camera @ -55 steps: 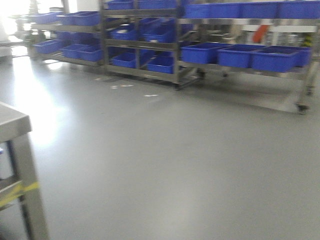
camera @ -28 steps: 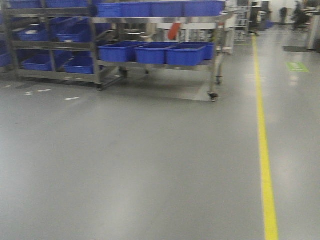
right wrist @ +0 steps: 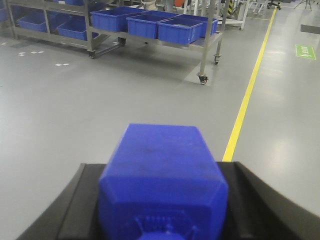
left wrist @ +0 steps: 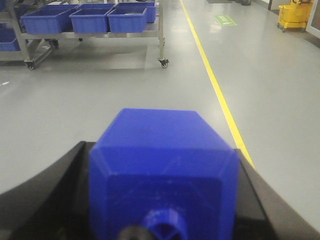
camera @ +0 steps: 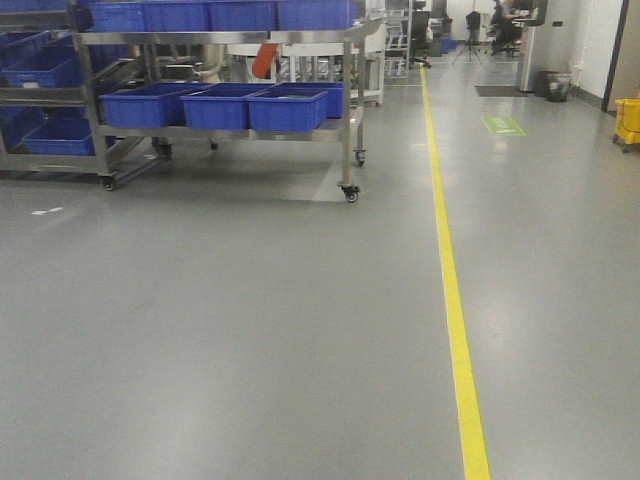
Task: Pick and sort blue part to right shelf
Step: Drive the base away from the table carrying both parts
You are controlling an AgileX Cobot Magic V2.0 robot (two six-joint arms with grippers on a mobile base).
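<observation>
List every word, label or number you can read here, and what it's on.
No readable text in any view.
Green rectangular floor sign: white marking, too blurred to read.
Large blue plastic bins on the steel-framed right shelf: no labels visible.
Left blue plastic part, right blue plastic part: no print legible.
Yellow mop bucket: nothing legible.

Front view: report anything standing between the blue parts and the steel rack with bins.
Nothing visible does: bare grey floor lies between the gripped blue parts and the steel rack, ahead to the left. The yellow line runs flat, off to its right.
</observation>
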